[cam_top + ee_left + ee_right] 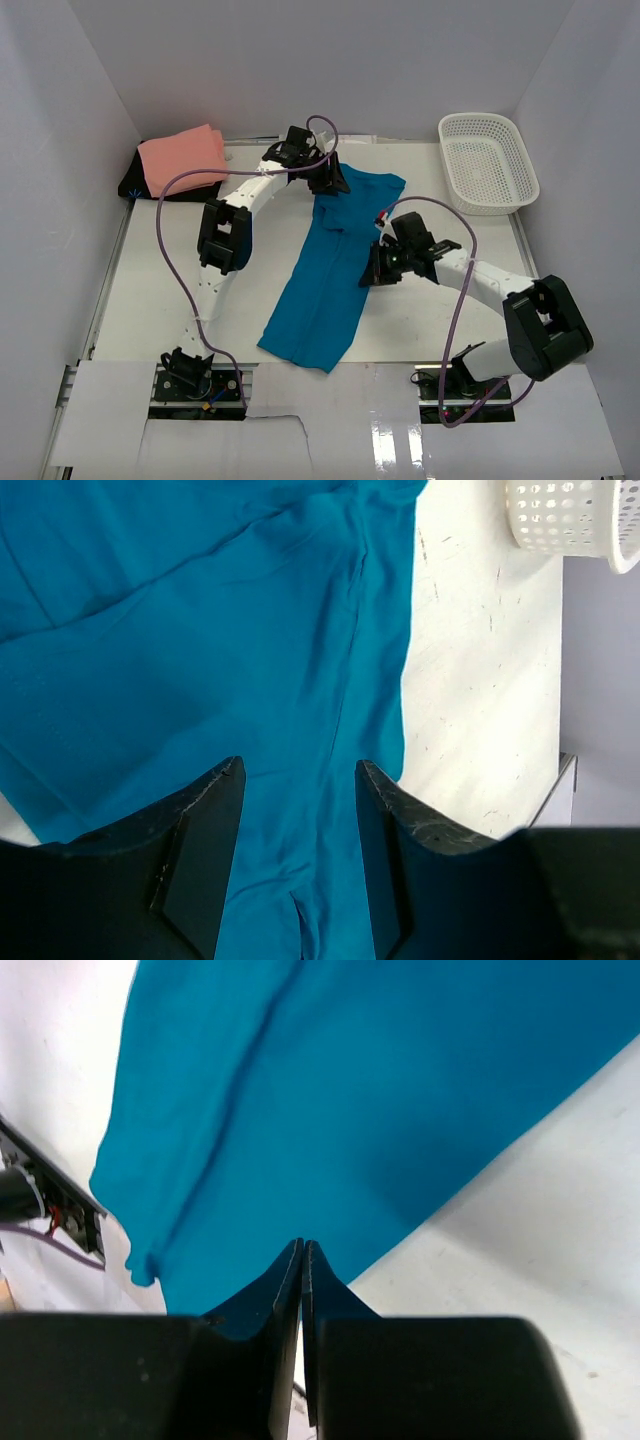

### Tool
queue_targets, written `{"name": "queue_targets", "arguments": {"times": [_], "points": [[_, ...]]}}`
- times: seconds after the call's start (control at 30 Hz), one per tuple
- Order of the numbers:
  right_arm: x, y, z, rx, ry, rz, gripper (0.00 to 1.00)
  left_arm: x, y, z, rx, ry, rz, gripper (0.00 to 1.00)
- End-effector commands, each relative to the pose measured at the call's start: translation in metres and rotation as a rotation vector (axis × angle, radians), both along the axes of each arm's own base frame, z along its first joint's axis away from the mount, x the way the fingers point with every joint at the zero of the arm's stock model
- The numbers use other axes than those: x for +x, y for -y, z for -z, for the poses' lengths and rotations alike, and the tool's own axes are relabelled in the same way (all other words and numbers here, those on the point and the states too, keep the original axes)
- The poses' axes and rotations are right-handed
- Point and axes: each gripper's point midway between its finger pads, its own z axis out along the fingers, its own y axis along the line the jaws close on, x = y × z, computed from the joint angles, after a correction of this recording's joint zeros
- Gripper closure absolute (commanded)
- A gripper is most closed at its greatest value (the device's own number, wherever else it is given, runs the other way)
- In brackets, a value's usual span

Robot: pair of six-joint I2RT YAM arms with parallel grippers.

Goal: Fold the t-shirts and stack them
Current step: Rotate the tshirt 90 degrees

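Teal-blue t-shirt (322, 290) lies flat on the white worktop (160, 310), folded into a long narrow strip. Long axis diagonal: one end close to near edge, just left of centre; other end toward far edge, right of centre.

Right gripper (302, 1250) at strip's right edge, about mid-length. Jaws pressed together, tips at cloth edge; cannot tell whether cloth is pinched.

Left gripper (298, 765) over strip's far end, jaws partly apart, cloth beneath, nothing gripped. Left arm and purple cable (165, 230) cross worktop left of strip.

Far-left corner: salmon-pink t-shirt (183, 156), folded, resting on a black item (132, 186). Far-right corner: white mesh basket (487, 160), well apart from both shirts.
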Motion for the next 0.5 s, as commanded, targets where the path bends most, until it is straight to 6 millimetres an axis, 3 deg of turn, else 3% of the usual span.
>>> {"name": "queue_targets", "arguments": {"times": [0.0,0.27,0.43,0.47], "points": [[-0.007,-0.011,-0.012,0.066,0.022,0.039,0.92,0.007,0.013,-0.016,-0.061,0.071,0.046,0.41],[-0.047,-0.033,0.006,0.048,-0.039,-0.034,0.92,0.014,0.013,0.02,-0.041,0.042,0.025,0.41],[-0.059,-0.048,0.018,0.025,-0.067,-0.07,0.92,0.021,0.008,0.044,0.004,0.031,-0.01,0.41],[-0.066,-0.049,0.028,-0.008,-0.094,-0.082,0.92,0.024,0.006,0.046,0.018,0.037,-0.024,0.41]]}}
